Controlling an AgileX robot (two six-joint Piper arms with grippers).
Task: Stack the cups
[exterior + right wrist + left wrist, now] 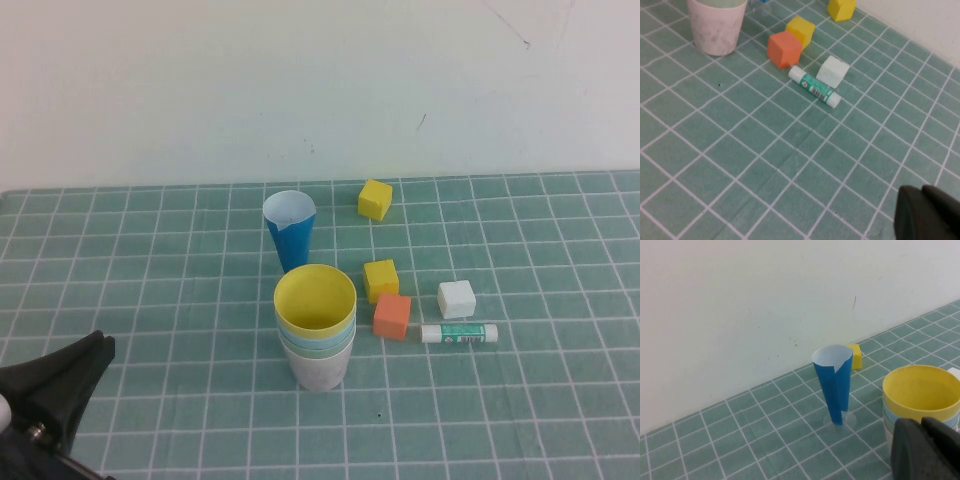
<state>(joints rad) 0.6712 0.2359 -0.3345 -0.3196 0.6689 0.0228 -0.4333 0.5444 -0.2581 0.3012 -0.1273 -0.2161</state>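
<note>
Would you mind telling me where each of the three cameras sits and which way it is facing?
High view: raised on the robot's side, angled down at the table toward the wall; the shut left gripper shows at the near left.
Left wrist view: low on the left arm, facing the blue paper cone and wall; shut left gripper at its edge.
Right wrist view: above the mat, facing the glue stick and blocks; the shut right gripper shows dark in a corner.
Shared: the stack of cups appears in all three.
</note>
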